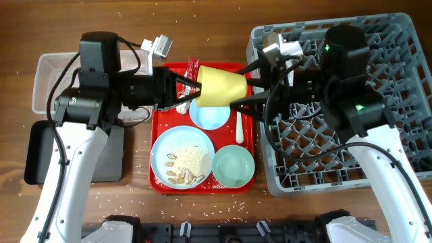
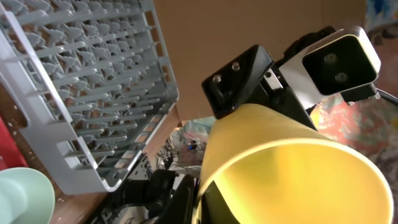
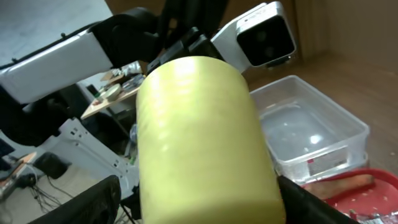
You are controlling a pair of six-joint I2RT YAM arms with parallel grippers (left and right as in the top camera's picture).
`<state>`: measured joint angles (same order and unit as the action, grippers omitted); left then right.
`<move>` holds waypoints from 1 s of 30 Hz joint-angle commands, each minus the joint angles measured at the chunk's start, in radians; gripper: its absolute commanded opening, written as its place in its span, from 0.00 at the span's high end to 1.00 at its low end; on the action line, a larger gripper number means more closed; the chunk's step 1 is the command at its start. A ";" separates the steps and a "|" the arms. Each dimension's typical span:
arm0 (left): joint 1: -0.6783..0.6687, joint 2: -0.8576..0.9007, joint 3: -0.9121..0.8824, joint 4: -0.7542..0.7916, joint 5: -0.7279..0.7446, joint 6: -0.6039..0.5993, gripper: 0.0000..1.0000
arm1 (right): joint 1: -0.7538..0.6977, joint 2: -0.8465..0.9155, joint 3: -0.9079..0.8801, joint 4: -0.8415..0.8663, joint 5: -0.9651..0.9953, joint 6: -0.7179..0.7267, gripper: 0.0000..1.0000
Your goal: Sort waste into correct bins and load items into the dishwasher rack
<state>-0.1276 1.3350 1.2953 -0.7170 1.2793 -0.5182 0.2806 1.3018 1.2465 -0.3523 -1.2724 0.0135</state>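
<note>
The small yellow cup (image 1: 221,86) lies on its side in the air above the red serving tray, between both grippers. My left gripper (image 1: 191,91) is shut on its rim, one finger inside the mouth; in the left wrist view (image 2: 208,199) the cup (image 2: 292,168) fills the lower right of the frame. My right gripper (image 1: 244,93) is open with its fingers either side of the cup's base, and a gap shows on one side in the right wrist view (image 3: 196,205). The grey dishwasher rack (image 1: 398,40) is at the right. The clear tub (image 1: 47,74) and black tray (image 1: 40,155) are at the left.
On the red serving tray (image 1: 160,135) lie a light blue plate (image 1: 165,152) with rice and brown scraps, a small blue bowl (image 1: 209,116), a pale green bowl (image 1: 233,166) and a white spoon (image 1: 239,128). A red wrapper (image 1: 191,65) lies at its far edge. Rice grains dot the table.
</note>
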 commanded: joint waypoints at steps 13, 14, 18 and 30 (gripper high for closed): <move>0.008 0.000 0.005 0.028 -0.070 0.017 0.00 | -0.176 -0.123 0.016 -0.147 0.307 0.040 0.62; 0.008 0.000 0.005 0.029 -0.078 0.017 0.00 | -0.219 -0.136 0.016 -0.186 0.312 0.037 0.62; 0.008 0.000 0.005 0.029 -0.104 0.017 0.00 | -0.296 -0.148 0.016 -0.342 0.472 0.047 0.64; 0.008 0.000 0.005 0.026 -0.227 0.016 0.00 | -0.286 -0.100 0.014 -1.070 1.094 0.278 0.65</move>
<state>-0.1169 1.3388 1.2953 -0.6937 1.0889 -0.5175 -0.0170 1.1667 1.2530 -1.4002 -0.2573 0.2646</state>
